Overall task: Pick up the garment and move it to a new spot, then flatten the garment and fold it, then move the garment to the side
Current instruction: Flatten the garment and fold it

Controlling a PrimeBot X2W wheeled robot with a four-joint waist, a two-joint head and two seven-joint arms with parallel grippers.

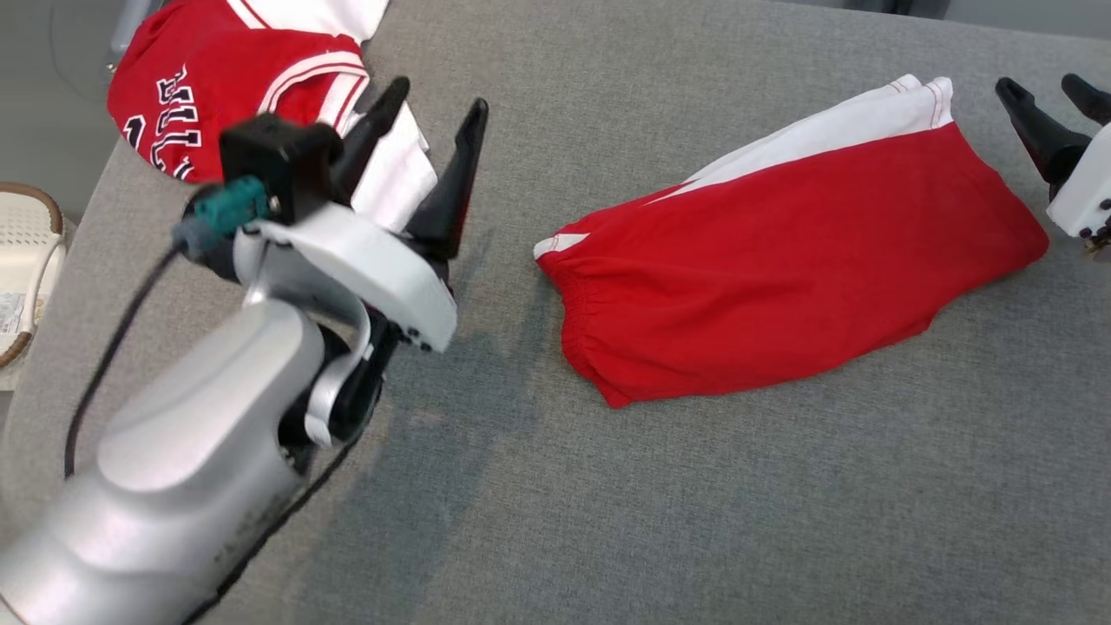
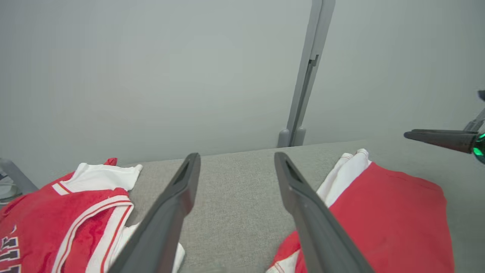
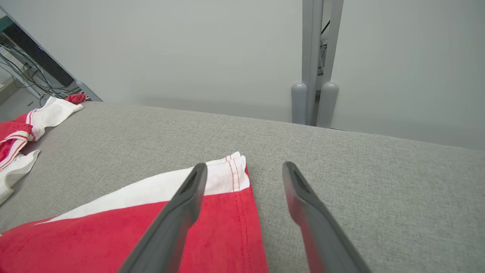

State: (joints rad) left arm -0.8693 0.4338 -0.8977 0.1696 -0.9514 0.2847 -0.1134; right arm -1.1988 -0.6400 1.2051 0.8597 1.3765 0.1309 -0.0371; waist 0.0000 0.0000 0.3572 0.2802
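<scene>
While the left fingers (image 1: 457, 165) and the right fingers (image 1: 1035, 128) are spread apart with nothing held, the folded red shorts (image 1: 781, 260) are seen lying flat on the grey counter (image 1: 694, 503) between them, the white hem just beside the right fingers; a red jersey (image 1: 217, 87) is bunched beyond the left fingers, partly hidden by them.

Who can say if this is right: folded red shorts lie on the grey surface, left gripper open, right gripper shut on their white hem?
No: the right gripper is open too, holding nothing, as the right wrist view shows. The rest stands.
</scene>
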